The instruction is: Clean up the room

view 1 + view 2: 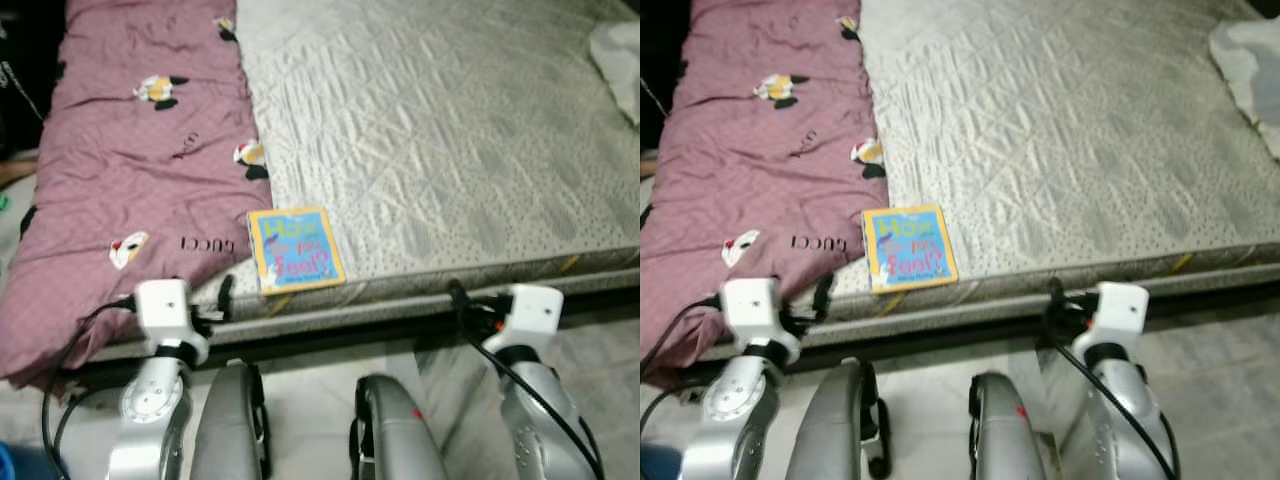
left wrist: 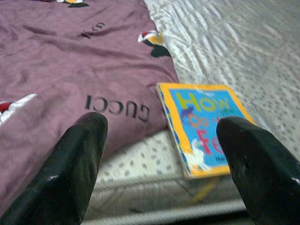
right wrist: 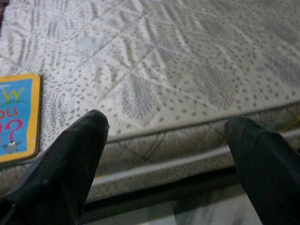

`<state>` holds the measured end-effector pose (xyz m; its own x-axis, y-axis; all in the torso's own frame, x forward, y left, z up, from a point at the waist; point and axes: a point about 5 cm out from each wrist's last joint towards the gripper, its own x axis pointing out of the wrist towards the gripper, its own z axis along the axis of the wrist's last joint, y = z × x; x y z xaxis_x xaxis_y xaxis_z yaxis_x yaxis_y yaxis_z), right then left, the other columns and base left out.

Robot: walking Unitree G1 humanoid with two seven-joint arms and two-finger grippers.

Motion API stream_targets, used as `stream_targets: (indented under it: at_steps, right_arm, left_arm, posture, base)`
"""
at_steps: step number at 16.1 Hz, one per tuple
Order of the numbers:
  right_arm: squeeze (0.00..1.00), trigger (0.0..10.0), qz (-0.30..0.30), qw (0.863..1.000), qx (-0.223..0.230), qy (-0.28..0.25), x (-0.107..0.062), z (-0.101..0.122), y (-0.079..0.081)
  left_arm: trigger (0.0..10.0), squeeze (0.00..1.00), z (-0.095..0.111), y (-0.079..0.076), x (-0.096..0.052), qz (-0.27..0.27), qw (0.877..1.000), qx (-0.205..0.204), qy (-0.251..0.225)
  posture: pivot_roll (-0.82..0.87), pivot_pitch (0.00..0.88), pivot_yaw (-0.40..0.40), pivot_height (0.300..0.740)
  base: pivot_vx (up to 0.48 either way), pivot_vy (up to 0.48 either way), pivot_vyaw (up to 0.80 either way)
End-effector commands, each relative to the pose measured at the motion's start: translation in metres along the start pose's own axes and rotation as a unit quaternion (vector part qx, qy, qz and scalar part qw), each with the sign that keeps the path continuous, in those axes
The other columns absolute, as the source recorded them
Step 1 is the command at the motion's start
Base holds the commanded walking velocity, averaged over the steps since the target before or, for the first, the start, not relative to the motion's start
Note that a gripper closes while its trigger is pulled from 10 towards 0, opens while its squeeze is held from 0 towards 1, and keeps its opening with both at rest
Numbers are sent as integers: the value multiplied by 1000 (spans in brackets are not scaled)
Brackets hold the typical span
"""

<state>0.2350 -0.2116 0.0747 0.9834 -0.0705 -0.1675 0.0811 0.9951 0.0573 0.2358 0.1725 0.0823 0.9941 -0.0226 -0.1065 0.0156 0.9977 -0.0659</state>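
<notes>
item: book [image 1: 296, 249], yellow-bordered with a blue cover and coloured lettering; lies flat on the grey quilted mattress [image 1: 430, 130], close to the near edge, its left side touching the edge of the mauve blanket [image 1: 130, 160]
blanket: printed with small penguin figures and dark lettering, spread over the left part of the mattress and drooping over the near edge
white cloth [image 1: 618, 55]: bunched at the far right of the mattress, well apart from the book
left gripper [image 2: 159, 154]: held low at the near edge of the bed, just left of the book; fingers [image 2: 75, 159] spread wide apart, nothing between them; in the left wrist view the book and the blanket edge lie ahead between the fingers
right gripper [image 3: 168, 150]: held at the near bed edge, to the right of the book and apart from it; fingers spread wide, holding nothing, pointed at bare mattress
floor: pale tiles [image 1: 310, 400] under the robot's silver legs
</notes>
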Motion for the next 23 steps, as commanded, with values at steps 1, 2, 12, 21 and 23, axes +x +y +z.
stream_targets:
  at_steps: [1, 2, 12, 21, 23]
  right_arm:
    - [0, 10000, 10, 1000, 8, -4, 0, 3, 7]
    - [0, 10000, 10, 1000, 8, -4, 0, 3, 6]
    - [0, 10000, 15, 1000, 4, -4, -1, 6, 5]
    - [0, 10000, 13, 1000, -13, 6, -17, 9, -7]
    - [0, 10000, 8, 1000, -21, 11, -20, 10, -12]
  left_arm:
    - [10000, 0, -2, 11, -4, 14, 1000, 5, 11]
    - [10000, 0, -2, 11, -4, 14, 1000, 5, 11]
    - [10000, 0, -15, 28, 3, 44, 997, -14, 68]
    - [10000, 0, -20, 35, 18, 68, 994, -24, 81]
    - [10000, 0, -13, 40, 28, 79, 995, -22, 60]
  posture:
    - [-51, 287, -11, 641]
    - [-51, 287, -11, 641]
    - [-63, 294, -30, 589]
    - [-137, 336, -64, 544]
    - [-144, 337, -67, 544]
  base:
    - [315, 0, 0]
    - [315, 0, 0]
    - [52, 0, 0]
    - [0, 0, 0]
    - [0, 0, 0]
